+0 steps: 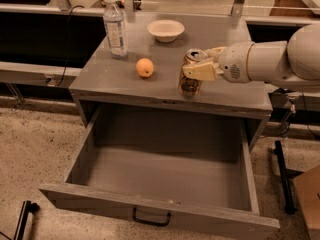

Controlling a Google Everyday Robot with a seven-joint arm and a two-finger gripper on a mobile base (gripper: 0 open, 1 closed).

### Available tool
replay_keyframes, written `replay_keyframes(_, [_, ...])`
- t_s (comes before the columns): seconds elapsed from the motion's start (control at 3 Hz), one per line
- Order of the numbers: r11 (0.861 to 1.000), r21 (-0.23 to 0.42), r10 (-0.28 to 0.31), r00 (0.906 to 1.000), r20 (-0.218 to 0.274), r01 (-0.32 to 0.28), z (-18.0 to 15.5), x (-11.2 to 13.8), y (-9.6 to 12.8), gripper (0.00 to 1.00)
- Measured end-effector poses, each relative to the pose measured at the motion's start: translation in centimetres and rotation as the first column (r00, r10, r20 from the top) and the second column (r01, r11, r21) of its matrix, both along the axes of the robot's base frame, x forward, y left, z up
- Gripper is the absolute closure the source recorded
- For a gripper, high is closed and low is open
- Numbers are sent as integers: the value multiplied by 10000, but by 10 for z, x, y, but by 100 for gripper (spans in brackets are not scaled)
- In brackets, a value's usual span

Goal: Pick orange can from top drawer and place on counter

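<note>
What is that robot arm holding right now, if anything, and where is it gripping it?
The hand, over the counter near its front edge, grips the orange can by its sides, around the upper body.

Tool (194,64) clamps orange can (189,87), upright nr desk (235,98) front edge, near orange fruit (145,67); top drawer (165,206) open below; bottle (115,26) & bowl (166,30) at back.

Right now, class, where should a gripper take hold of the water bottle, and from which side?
Around the straight middle of the water bottle, side-on from the front edge of the counter: it stands upright, round, with bare top before it. The gripper is near that front edge, shut on the orange can.
</note>
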State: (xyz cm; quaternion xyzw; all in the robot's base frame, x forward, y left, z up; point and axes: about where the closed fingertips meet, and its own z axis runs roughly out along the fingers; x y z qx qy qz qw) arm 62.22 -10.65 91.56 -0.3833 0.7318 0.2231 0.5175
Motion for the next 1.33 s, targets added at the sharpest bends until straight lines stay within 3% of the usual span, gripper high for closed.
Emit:
replay_keyframes(0.33, [9979, -561, -326, 9993, -154, 317, -2, 8, -1, 100])
replay_keyframes(0.67, [9870, -1522, -612, 9961, -641, 509, -12, 8, -4, 82])
replay_keyframes(1.33, [9838, -1687, -750, 9942, -771, 611, -15, 10, -6, 36])
